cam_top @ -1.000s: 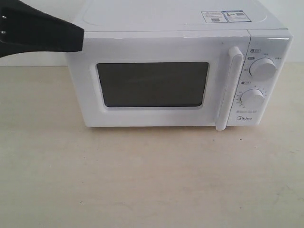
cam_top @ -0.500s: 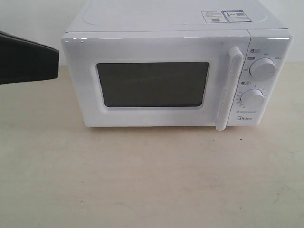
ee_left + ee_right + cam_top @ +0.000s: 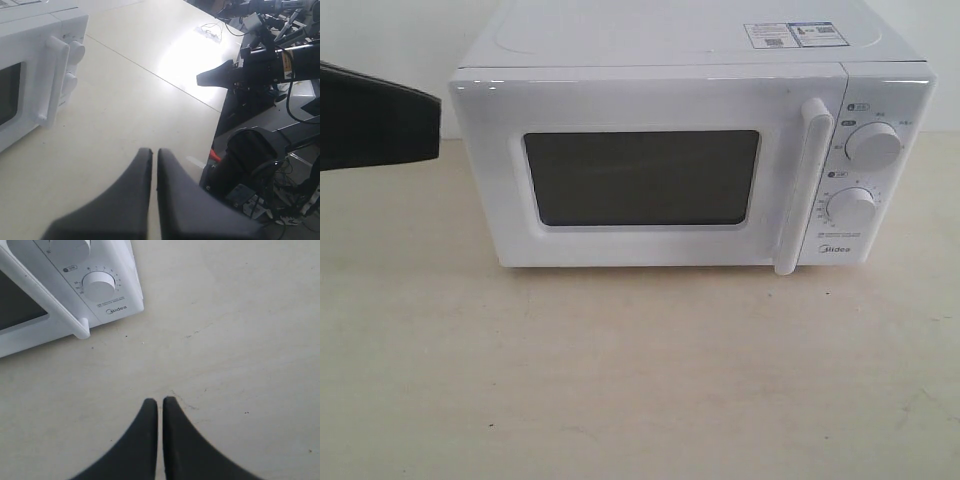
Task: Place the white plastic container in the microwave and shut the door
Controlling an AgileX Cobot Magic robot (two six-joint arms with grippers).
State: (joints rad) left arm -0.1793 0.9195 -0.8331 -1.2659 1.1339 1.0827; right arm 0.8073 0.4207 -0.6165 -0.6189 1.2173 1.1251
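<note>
The white microwave (image 3: 670, 60) stands at the back of the table, and its door (image 3: 640, 105) with the dark window is closed. The bar handle (image 3: 805, 185) sits beside two round knobs (image 3: 873, 145). The white plastic container is out of view. My left gripper (image 3: 435, 125) hovers just left of the microwave's upper left corner, apart from it. In the left wrist view it (image 3: 151, 152) is shut with nothing between the fingers. My right gripper (image 3: 160, 401) is also shut and empty, above the bare table near the microwave's (image 3: 75, 285) knob side.
The pale table (image 3: 640, 380) stretches in front of the microwave. Past the table's edge in the left wrist view are a black arm (image 3: 270, 67), cables and dark equipment (image 3: 250, 160).
My left gripper has drawn back to the left, off the microwave's upper left corner. The door stays closed and the right gripper has not visibly moved.
</note>
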